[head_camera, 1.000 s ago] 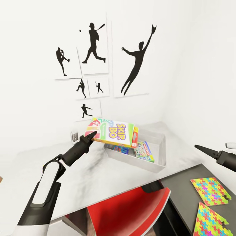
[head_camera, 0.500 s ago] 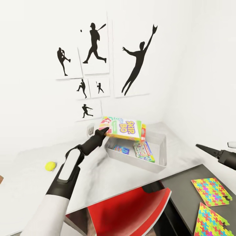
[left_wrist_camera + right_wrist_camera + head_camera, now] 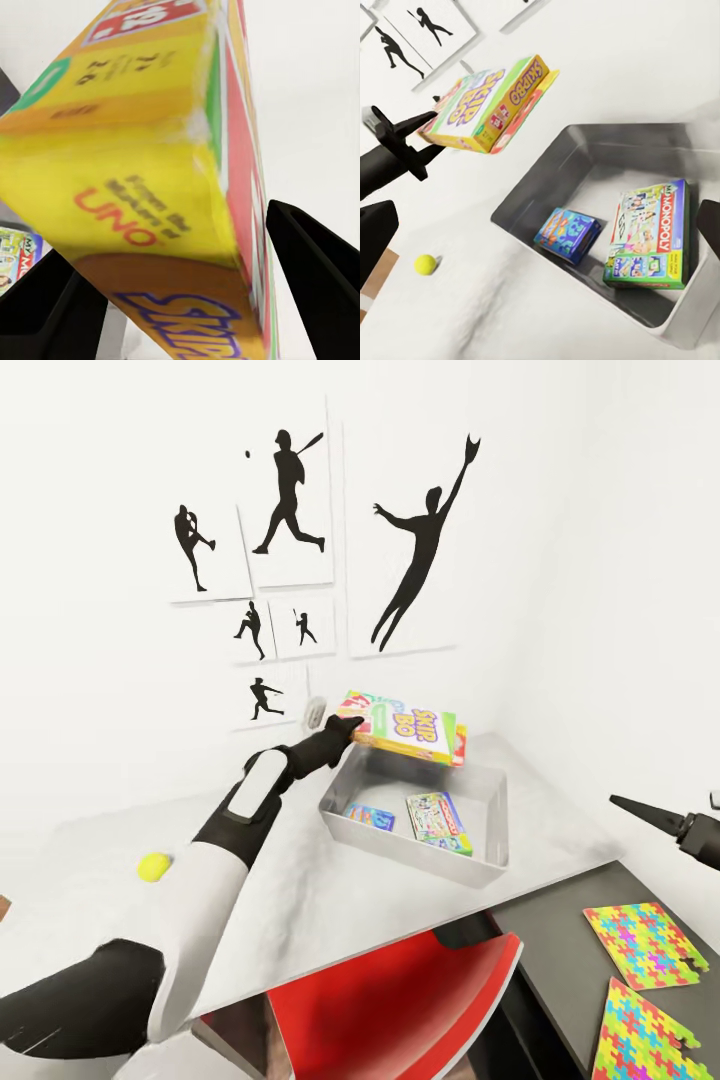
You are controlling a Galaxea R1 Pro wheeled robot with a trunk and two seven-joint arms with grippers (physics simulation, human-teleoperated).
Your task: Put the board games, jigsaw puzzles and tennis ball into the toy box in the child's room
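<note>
Carried further out since a second ago, the card game box [image 3: 404,726] now hangs over the toy box [image 3: 489,810], gripped by the left gripper [image 3: 350,728]; best lowered flat before release.

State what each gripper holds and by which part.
The left gripper grips the Skip-Bo box by its short end nearest the arm, above the toy box. The right gripper holds nothing.

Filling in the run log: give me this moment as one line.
left gripper: shut on yellow Skip-Bo box | above grey toy box | right gripper: idle
</note>
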